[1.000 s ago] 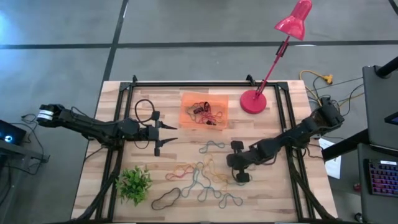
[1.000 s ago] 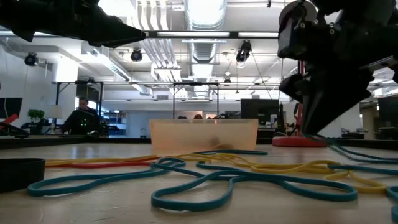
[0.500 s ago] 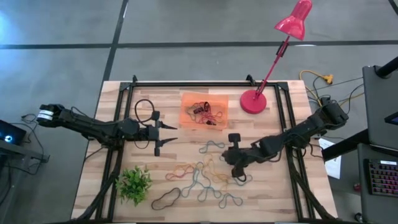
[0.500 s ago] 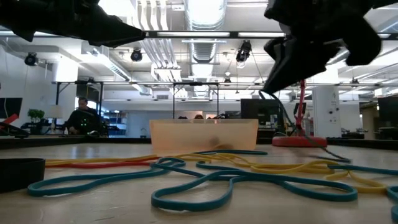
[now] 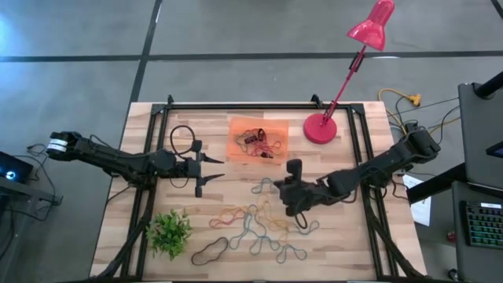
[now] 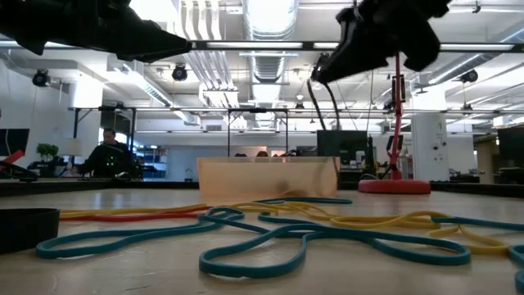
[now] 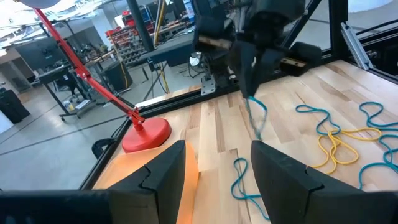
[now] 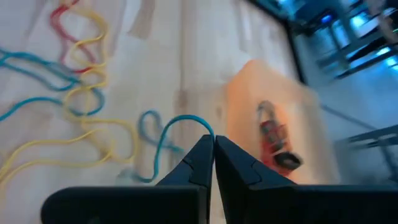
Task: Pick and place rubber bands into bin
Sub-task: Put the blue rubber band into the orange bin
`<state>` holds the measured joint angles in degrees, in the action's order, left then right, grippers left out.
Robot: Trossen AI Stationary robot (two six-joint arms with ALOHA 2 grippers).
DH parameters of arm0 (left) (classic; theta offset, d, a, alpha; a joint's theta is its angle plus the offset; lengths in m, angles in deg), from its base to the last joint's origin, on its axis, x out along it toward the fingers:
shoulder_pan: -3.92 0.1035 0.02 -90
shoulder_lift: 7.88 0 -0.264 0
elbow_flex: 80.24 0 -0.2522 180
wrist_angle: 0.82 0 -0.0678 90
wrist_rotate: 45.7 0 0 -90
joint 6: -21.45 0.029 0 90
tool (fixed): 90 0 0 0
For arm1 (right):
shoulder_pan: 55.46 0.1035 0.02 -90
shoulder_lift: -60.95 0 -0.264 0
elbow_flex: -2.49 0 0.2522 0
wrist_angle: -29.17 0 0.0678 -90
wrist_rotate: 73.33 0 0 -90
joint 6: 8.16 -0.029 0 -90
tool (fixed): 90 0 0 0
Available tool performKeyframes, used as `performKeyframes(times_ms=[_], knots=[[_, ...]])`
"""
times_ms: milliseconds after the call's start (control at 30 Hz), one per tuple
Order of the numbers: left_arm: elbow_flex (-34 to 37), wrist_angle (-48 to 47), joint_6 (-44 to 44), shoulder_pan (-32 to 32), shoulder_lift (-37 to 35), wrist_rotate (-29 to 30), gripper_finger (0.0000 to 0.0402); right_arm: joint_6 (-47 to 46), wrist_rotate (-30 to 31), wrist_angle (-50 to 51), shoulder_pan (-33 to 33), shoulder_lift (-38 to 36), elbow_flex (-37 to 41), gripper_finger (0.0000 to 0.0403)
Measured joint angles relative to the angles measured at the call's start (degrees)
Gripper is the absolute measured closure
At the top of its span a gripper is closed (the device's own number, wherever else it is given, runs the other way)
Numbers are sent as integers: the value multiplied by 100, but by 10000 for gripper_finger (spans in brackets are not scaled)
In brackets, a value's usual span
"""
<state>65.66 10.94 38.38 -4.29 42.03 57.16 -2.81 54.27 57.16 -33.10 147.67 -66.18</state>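
**Asker:** One band at a time, or several?

**Me:** One. My right pincer (image 5: 292,189) is clenched on a single blue rubber band (image 8: 180,134), pinched at the top of its loop, and the rest dangles limp towards the table (image 5: 346,259). I am up above the middle of the table, just short of the bin (image 5: 258,141), which sits towards the far edge beside the red lamp base (image 5: 320,128).

**Asker:** How does it handle?

**Me:** I'd judge it nearly weightless and wholly floppy. It keeps no shape, so I take a thin strand between my fingertips and lift high, letting the tail clear the bin's wall. Being elastic, it may snag a neighbour and stretch.

**Asker:** What's left?

**Me:** Plenty. The rubber bands (image 5: 251,224), yellow, blue, red and black, lie tangled towards the near edge, next to the small plant (image 5: 170,232). A few are already in the bin.

**Asker:** And your other arm?

**Me:** My left pincer (image 5: 212,167) waits released near the left side of the table, holding nothing.
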Motion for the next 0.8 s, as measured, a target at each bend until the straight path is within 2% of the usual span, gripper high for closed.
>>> performKeyframes(times_ms=[300,567,800], knots=[[-9,10,0,1,0,0,234,1103,789,-20,-202,-1,-538,395],[-4,13,0,1,1,0,234,1644,799,-283,-911,-7,-667,395],[2,-2,0,0,0,0,234,1543,713,-335,-1800,-7,-640,395]])
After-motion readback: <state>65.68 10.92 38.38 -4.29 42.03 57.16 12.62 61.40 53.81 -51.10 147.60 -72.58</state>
